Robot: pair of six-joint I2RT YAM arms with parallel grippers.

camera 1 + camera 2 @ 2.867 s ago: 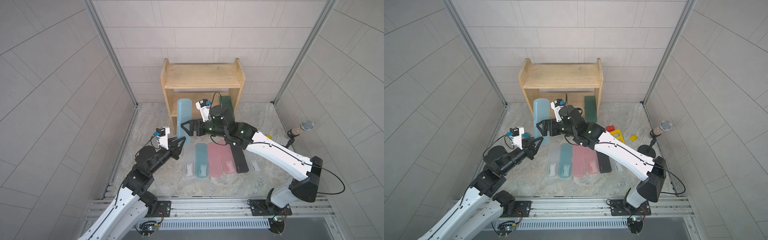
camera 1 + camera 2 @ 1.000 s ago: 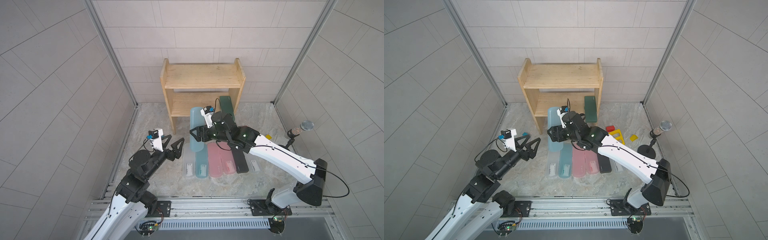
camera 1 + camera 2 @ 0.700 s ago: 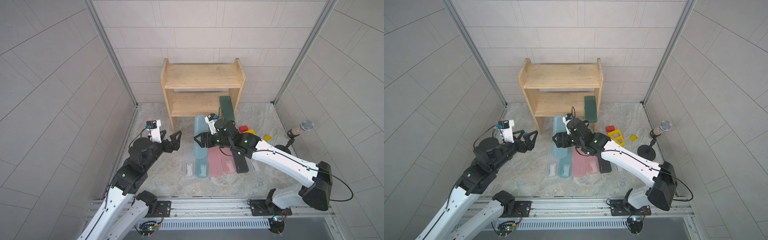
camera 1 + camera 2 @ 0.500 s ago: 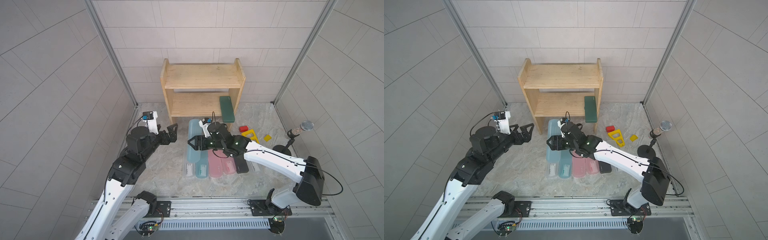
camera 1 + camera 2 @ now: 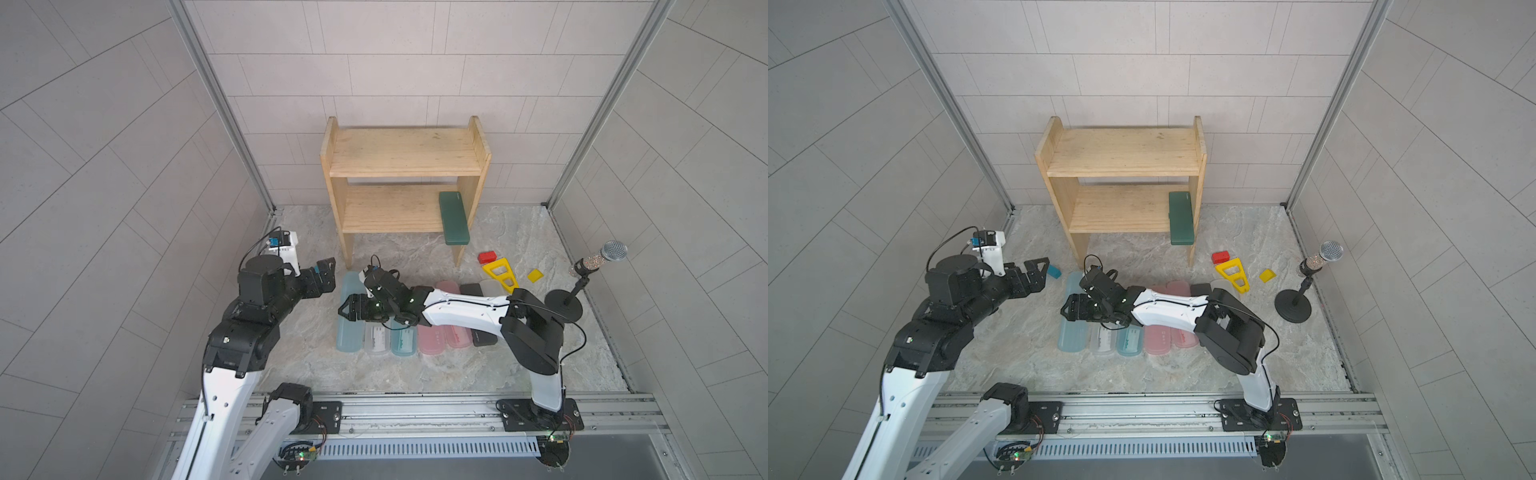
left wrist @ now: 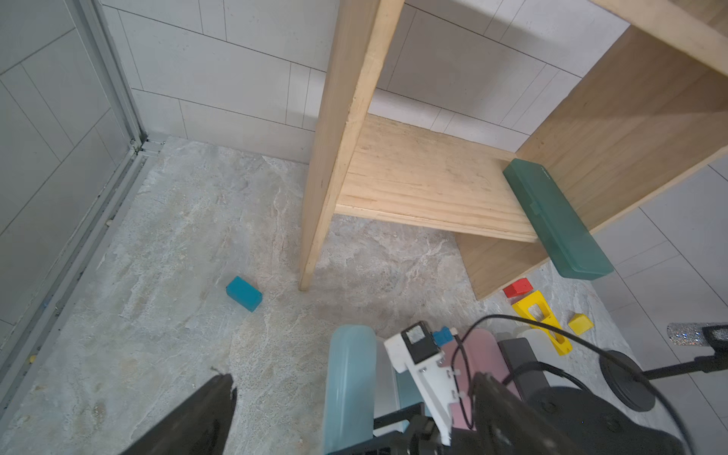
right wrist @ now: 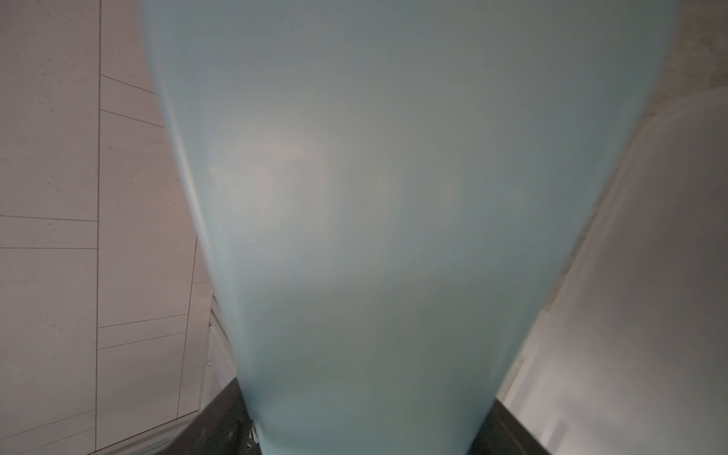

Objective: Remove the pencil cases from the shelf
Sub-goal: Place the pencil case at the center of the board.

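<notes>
Since a moment ago the right hand [image 5: 348, 309] has carried the light teal case [image 5: 347, 332] away from the shelf [image 5: 403, 158] and down to the desk [image 5: 415, 374]. The left hand [image 5: 327, 276] has swung up and aside, its fingers spread wide and holding nothing. The right hand looks clamped across the case's middle. The case lies lengthwise under it, just beside the frosted white case [image 5: 377, 337]. I'd say this is the set-down, nearly done. Next the hand needs to let go and lift straight clear without dragging the case out of line. One case is left on the shelf: the dark green case [image 5: 454, 218], well beyond both hands on the lower board, against the side board, its near end overhanging the front edge.
</notes>
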